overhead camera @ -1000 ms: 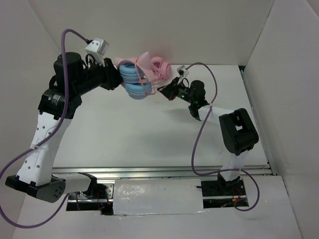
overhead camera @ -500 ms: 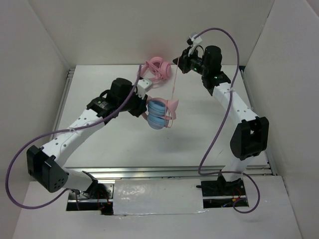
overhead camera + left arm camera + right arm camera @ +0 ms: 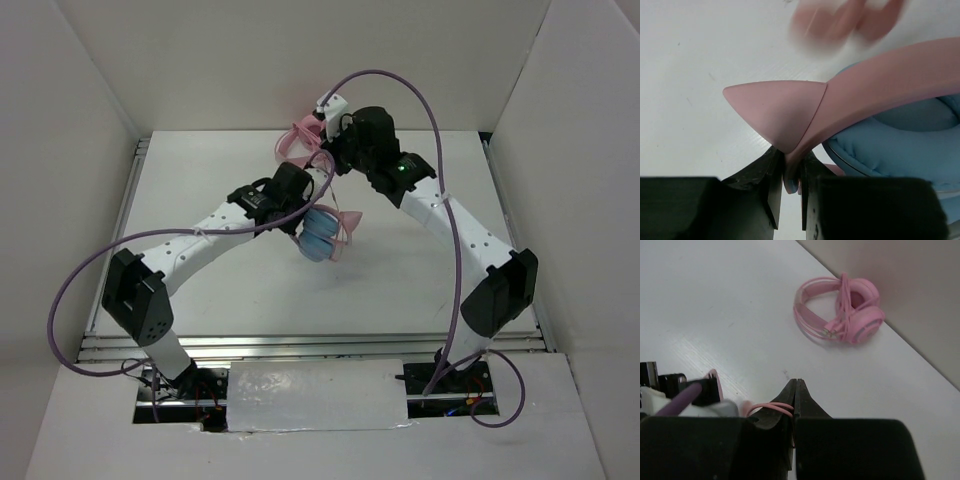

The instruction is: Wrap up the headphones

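Observation:
The headphones (image 3: 320, 238), with light blue ear cups (image 3: 900, 145) and a pink headband with cat ears (image 3: 775, 112), hang above the middle of the table. My left gripper (image 3: 298, 213) is shut on the pink headband just below a cat ear, as the left wrist view (image 3: 790, 185) shows. My right gripper (image 3: 336, 160) is just behind and above it. It is shut on the thin pink cable (image 3: 767, 407), which loops out to the left of its closed fingertips (image 3: 796, 390).
All-pink headphones (image 3: 300, 140) with their cable wound round them lie at the back of the white table (image 3: 250, 290), near the back wall; they also show in the right wrist view (image 3: 840, 310). White walls stand on both sides.
My right gripper has risen and is now just behind my left gripper, carrying the cable. My left arm has shifted its pose, and the headphones stay near the table's middle.

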